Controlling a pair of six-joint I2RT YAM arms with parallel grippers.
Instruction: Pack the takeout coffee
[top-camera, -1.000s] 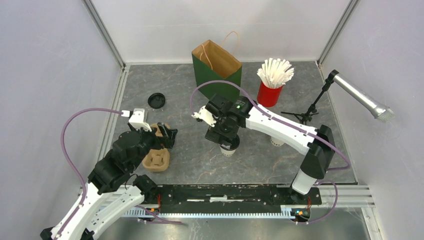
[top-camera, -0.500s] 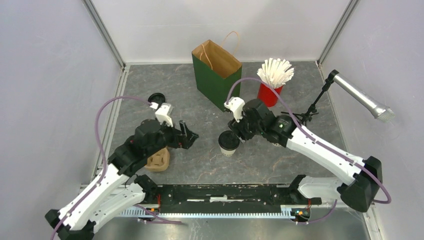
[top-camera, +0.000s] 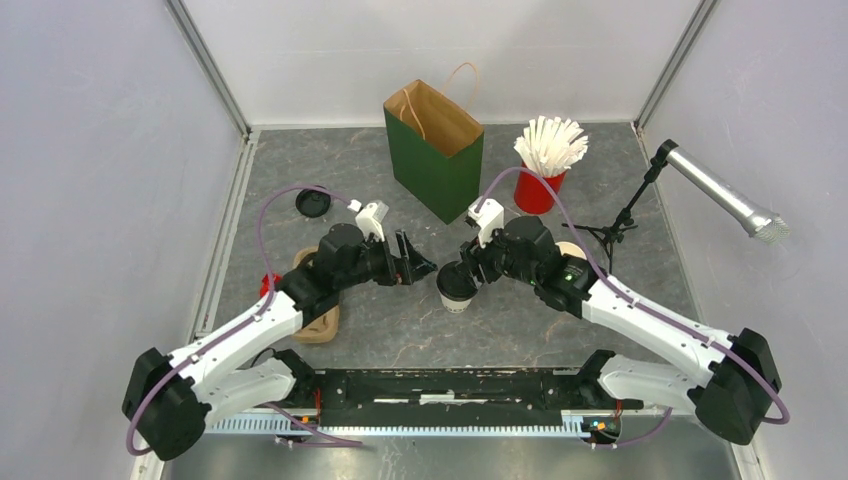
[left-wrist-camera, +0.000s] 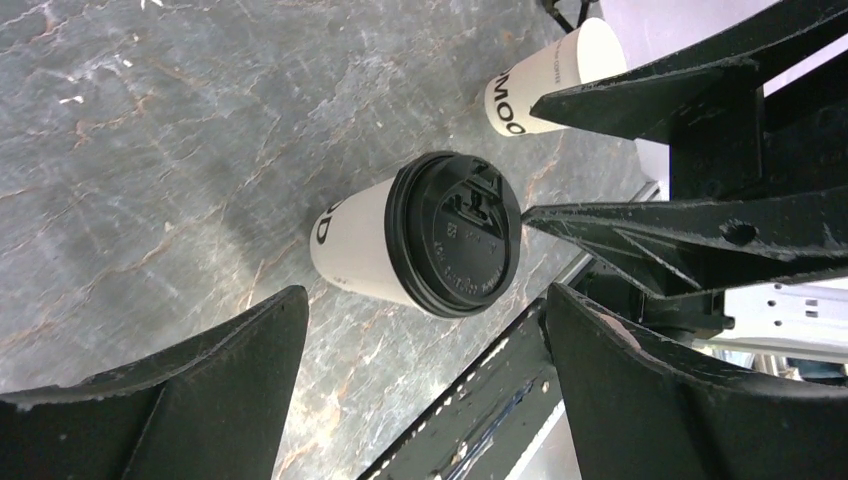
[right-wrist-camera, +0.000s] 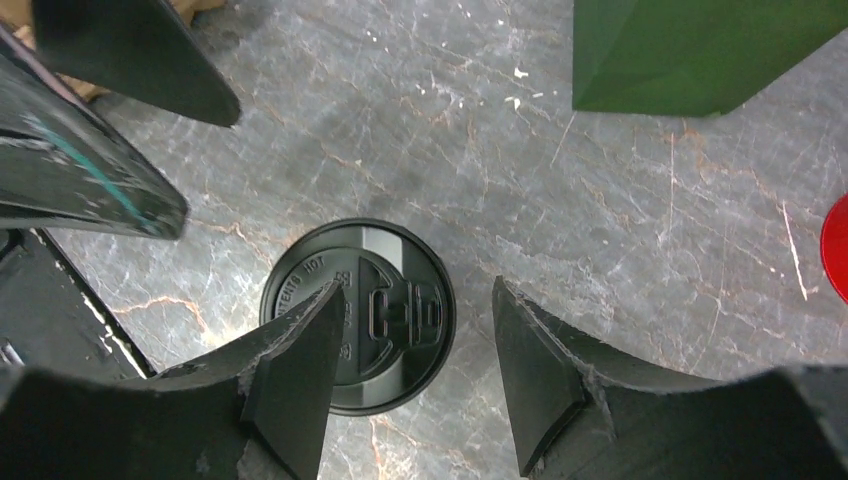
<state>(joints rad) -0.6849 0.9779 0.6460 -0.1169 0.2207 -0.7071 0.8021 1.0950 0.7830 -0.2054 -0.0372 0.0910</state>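
Near the front of the grey table (top-camera: 400, 320), a brown cup carrier (top-camera: 316, 322) sits beside the left arm. Just beyond it, a white coffee cup (top-camera: 457, 290) stands upright at centre under its black lid (right-wrist-camera: 390, 300). The left gripper (top-camera: 417, 265) is at its side, fingers spread and clear of it. The right gripper (top-camera: 466, 268), likewise released, hangs over the lid. A second, uncapped cup (top-camera: 570, 250) stands behind the right arm, and a loose lid (top-camera: 313, 202) lies far left. A green bag (top-camera: 435, 150) stands at the back.
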